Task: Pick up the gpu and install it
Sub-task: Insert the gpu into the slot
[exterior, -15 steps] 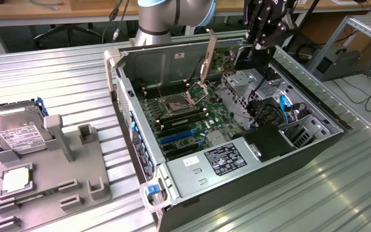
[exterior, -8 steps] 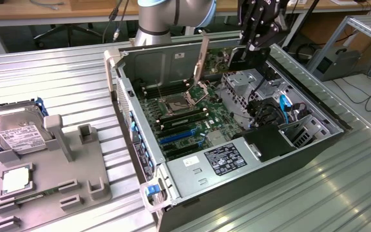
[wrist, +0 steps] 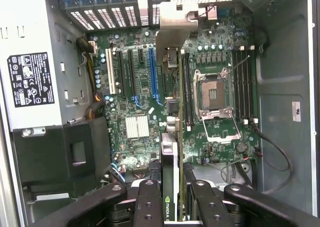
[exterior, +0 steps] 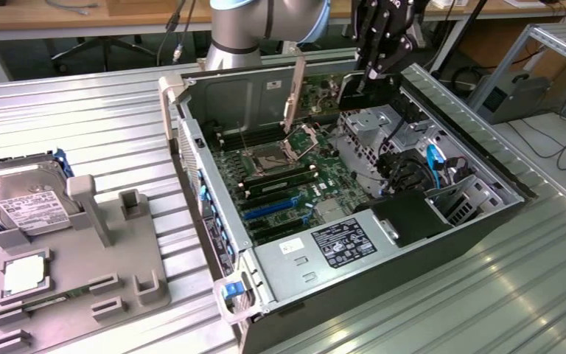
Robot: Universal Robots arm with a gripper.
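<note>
The gpu (wrist: 169,152) is a thin dark card seen edge-on in the wrist view, with its silver-grey bracket (wrist: 176,21) at the far end. My gripper (wrist: 172,199) is shut on the card's near end, with black fingers (wrist: 149,202) on either side of it. In the exterior view my gripper (exterior: 371,72) hangs over the back of the open computer case (exterior: 197,158). There the gpu (exterior: 324,92) is held above the motherboard (exterior: 298,181), its bracket (exterior: 292,96) pointing down. The card lines up roughly between the blue slot (wrist: 151,72) and the memory slots beside the CPU socket (wrist: 214,94).
The case lies open on a ribbed metal table (exterior: 86,125). Inside are a power supply (exterior: 347,243), drive cages (exterior: 460,203) and loose cables (wrist: 272,147). At the exterior view's left a grey fixture (exterior: 116,243) holds a silver hard drive (exterior: 27,203) and a processor chip (exterior: 24,274).
</note>
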